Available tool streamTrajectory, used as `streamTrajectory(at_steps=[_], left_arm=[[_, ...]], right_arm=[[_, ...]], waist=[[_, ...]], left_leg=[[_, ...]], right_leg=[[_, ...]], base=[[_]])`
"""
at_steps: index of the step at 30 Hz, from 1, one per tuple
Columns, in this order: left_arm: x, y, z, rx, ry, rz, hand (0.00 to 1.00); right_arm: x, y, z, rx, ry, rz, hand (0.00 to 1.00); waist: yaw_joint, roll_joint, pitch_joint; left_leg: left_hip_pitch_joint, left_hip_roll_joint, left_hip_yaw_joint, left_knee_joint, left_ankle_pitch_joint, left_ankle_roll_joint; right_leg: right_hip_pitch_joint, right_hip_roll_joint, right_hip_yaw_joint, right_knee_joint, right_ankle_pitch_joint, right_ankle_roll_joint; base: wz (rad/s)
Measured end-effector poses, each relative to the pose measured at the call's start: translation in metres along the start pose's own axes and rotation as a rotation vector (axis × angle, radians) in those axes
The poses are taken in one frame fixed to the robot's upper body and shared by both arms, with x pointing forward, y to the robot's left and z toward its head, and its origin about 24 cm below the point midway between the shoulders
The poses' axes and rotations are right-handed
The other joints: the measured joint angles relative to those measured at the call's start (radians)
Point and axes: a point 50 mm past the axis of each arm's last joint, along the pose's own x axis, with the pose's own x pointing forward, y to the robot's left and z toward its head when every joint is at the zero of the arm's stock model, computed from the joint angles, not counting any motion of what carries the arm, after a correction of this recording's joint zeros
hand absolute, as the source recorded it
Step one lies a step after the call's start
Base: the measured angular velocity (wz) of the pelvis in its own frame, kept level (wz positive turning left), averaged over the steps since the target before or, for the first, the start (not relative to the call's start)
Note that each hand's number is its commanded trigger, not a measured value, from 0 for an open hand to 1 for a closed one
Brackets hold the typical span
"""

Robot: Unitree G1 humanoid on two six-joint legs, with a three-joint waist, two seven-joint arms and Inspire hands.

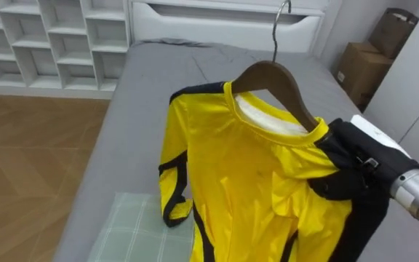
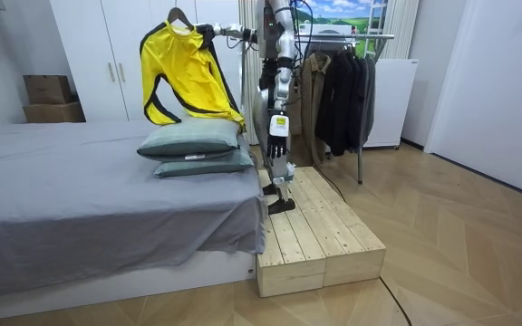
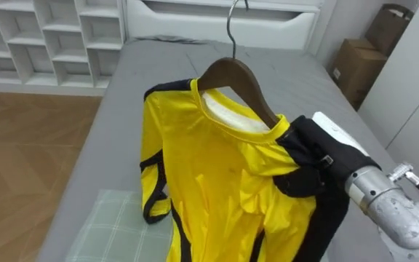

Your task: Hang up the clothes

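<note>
A yellow shirt with black trim hangs on a brown wooden hanger with a metal hook. My right hand, black, comes in from the right and is shut on the hanger's right end through the shirt's shoulder. It holds the shirt up above the grey bed. In the room view the shirt hangs over the pillows while I stand on a wooden platform beside the bed. My left hand hangs at my side.
A clothes rack with dark garments stands behind me. Two green pillows lie under the shirt at the bed's end. White cubby shelves are at the far left and cardboard boxes at the far right.
</note>
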Motion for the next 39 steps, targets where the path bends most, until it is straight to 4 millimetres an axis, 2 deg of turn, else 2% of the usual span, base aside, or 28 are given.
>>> streamTrajectory(at_steps=[9,11,12,13,15,16,17,19,20,21,22,24,25,29,33,35,37,38,39], left_arm=[[0.001,-0.007,0.013,0.052,-0.038,-0.054,0.00],[0.002,-0.009,0.022,0.053,-0.063,-0.067,0.00],[0.002,-0.009,0.024,0.053,-0.068,-0.068,0.00],[0.002,-0.009,0.024,0.051,-0.067,-0.069,0.00],[0.002,-0.009,0.024,0.052,-0.067,-0.084,0.00],[0.002,-0.010,0.024,0.052,-0.065,-0.088,0.00],[0.002,-0.009,0.023,0.053,-0.064,-0.090,0.00],[0.002,-0.008,0.024,0.054,-0.064,-0.091,0.00],[0.002,-0.008,0.024,0.054,-0.064,-0.091,0.00],[0.002,-0.008,0.023,0.056,-0.060,-0.088,0.00],[0.002,-0.007,0.023,0.058,-0.053,-0.082,0.00],[0.003,-0.006,0.023,0.064,-0.035,-0.072,0.00],[0.003,-0.005,0.022,0.070,-0.031,-0.071,0.00],[0.004,-0.004,0.023,0.093,-0.015,-0.070,0.00],[0.004,0.001,0.023,0.100,-0.002,-0.057,0.00],[0.004,0.004,0.023,0.105,0.004,-0.049,0.00],[0.004,0.010,0.020,0.111,0.031,-0.031,0.00],[0.004,0.010,0.020,0.112,0.040,-0.028,0.00],[0.004,0.010,0.017,0.113,0.059,-0.028,0.00]], right_arm=[[-0.014,0.000,-0.016,-0.011,0.074,-0.030,1.00],[-0.014,0.000,-0.017,-0.019,0.078,-0.032,1.00],[-0.014,0.000,-0.017,-0.016,0.078,-0.030,1.00],[-0.014,0.000,-0.017,-0.016,0.076,-0.030,1.00],[-0.014,0.000,-0.017,-0.017,0.076,-0.031,1.00],[-0.014,0.000,-0.016,-0.017,0.075,-0.030,1.00],[-0.014,0.000,-0.016,-0.017,0.075,-0.030,1.00],[-0.014,0.000,-0.017,-0.028,0.083,-0.031,1.00],[-0.014,0.000,-0.017,-0.029,0.084,-0.031,1.00],[-0.014,0.001,-0.017,-0.032,0.084,-0.028,1.00],[-0.014,0.001,-0.017,-0.038,0.086,-0.027,1.00],[-0.013,0.001,-0.016,-0.038,0.084,-0.029,1.00],[-0.012,0.000,-0.014,-0.037,0.076,-0.032,1.00],[-0.010,-0.001,-0.011,-0.025,0.058,-0.023,1.00],[-0.008,0.000,-0.007,-0.021,0.034,-0.016,1.00],[-0.007,0.002,-0.006,-0.023,0.026,-0.009,1.00],[-0.005,0.006,-0.004,-0.021,0.018,0.011,1.00],[-0.005,0.006,-0.004,-0.019,0.017,0.012,1.00],[-0.005,0.005,-0.003,-0.018,0.011,0.005,1.00]], waist=[[-0.035,-0.001,0.0031],[-0.036,-0.002,0.0042],[-0.025,-0.001,0.0047],[-0.014,0.002,0.0065],[-0.014,0.007,0.0098],[-0.011,0.011,0.0125],[-0.009,0.012,0.0119],[0.007,0.015,0.0140],[0.010,0.017,0.0151],[0.016,0.019,0.0162],[0.028,0.019,0.0162],[0.030,0.016,0.0156],[0.028,0.014,0.0154],[0.021,0.006,0.0127],[0.018,-0.015,0.0116],[0.017,-0.027,0.0132],[0.019,-0.043,0.0103],[0.019,-0.044,0.0105],[0.026,-0.042,0.0109]], left_leg=[[0.002,0.003,0.042,-0.001,-0.008,0.002],[0.000,0.008,0.072,0.005,-0.015,0.002],[0.002,0.014,0.099,0.009,-0.022,0.001],[0.004,0.021,0.130,0.017,-0.032,-0.001],[0.009,0.028,0.170,0.027,-0.045,-0.002],[0.017,0.031,0.203,0.027,-0.051,-0.002],[0.019,0.032,0.219,0.027,-0.054,-0.003],[0.039,0.040,0.295,0.022,-0.065,-0.007],[0.046,0.043,0.315,0.023,-0.070,-0.008],[0.058,0.048,0.351,0.025,-0.078,-0.011],[0.071,0.052,0.387,0.024,-0.085,-0.016],[0.082,0.053,0.426,0.023,-0.092,-0.019],[0.083,0.053,0.444,0.024,-0.094,-0.020],[0.085,0.050,0.486,0.026,-0.094,-0.020],[0.085,0.058,0.516,0.066,-0.094,-0.020],[0.081,0.073,0.548,0.105,-0.100,-0.029],[0.055,0.123,0.581,0.247,-0.113,-0.051],[0.046,0.138,0.578,0.293,-0.113,-0.051],[0.028,0.166,0.549,0.384,-0.113,-0.051]], right_leg=[[-0.024,0.004,0.035,0.017,0.000,0.001],[-0.045,0.009,0.058,0.025,0.000,0.001],[-0.060,0.016,0.071,0.042,0.000,0.001],[-0.074,0.019,0.068,0.054,0.001,0.001],[-0.088,0.022,0.067,0.069,0.001,0.000],[-0.099,0.023,0.043,0.080,0.002,-0.002],[-0.108,0.022,0.029,0.087,0.003,-0.003],[-0.124,0.014,-0.080,0.094,0.013,-0.018],[-0.124,0.013,-0.109,0.093,0.015,-0.022],[-0.124,0.011,-0.158,0.093,0.020,-0.029],[-0.125,0.012,-0.187,0.093,0.023,-0.034],[-0.135,0.011,-0.225,0.104,0.024,-0.040],[-0.142,0.010,-0.239,0.108,0.026,-0.048],[-0.157,0.010,-0.254,0.106,0.029,-0.054],[-0.153,0.011,-0.245,0.102,0.026,-0.059],[-0.154,0.013,-0.244,0.106,0.022,-0.066],[-0.146,0.014,-0.244,0.110,0.008,-0.087],[-0.142,0.015,-0.237,0.111,0.003,-0.091],[-0.135,0.021,-0.213,0.119,-0.004,-0.099]], base=[[-0.14],[-0.45],[-0.75],[-0.77],[-0.73],[-0.76],[-0.81],[-0.93],[-0.98],[-0.92],[-0.87],[-0.67],[-0.50],[-0.35],[-0.21],[-0.28],[-0.38],[-0.46],[-0.56]])
